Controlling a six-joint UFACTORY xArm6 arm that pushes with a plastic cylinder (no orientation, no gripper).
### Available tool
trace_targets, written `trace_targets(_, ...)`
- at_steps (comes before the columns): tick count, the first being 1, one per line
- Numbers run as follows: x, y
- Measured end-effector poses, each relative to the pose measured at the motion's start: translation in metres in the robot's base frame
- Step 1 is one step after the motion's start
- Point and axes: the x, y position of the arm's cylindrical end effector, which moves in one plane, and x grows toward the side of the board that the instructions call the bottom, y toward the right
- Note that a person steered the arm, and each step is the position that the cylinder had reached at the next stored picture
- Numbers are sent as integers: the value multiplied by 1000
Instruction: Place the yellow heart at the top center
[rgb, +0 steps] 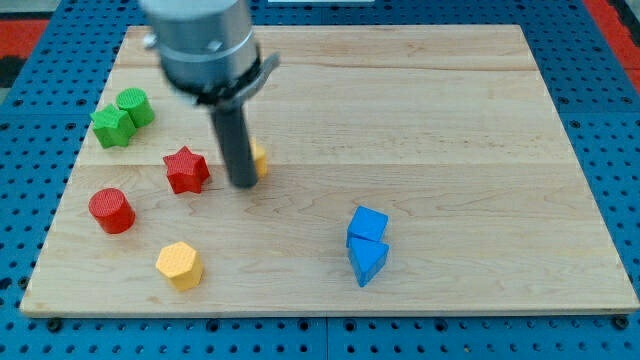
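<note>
The yellow heart (259, 159) lies left of the board's centre, mostly hidden behind my rod; only its right edge shows. My tip (243, 184) rests on the board against the heart's left-bottom side. The red star (186, 169) sits just to the left of the tip, a small gap away.
A green star (112, 126) and a green cylinder (134, 106) touch at the view's upper left. A red cylinder (111, 210) and a yellow hexagon (180, 265) lie at the lower left. A blue cube (368, 225) and a blue triangle (367, 260) touch right of centre. The wooden board (450, 120) has blue pegboard around it.
</note>
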Motion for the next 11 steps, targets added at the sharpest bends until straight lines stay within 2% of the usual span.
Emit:
trace_targets(1, -58, 70)
trace_targets(2, -113, 87)
trace_targets(3, -40, 136)
trace_targets(4, -27, 53)
trace_targets(5, -17, 16)
trace_targets(6, -42, 5)
trace_targets(7, -110, 7)
trace_targets(8, -129, 30)
trace_targets(9, -85, 23)
trace_targets(11, -169, 73)
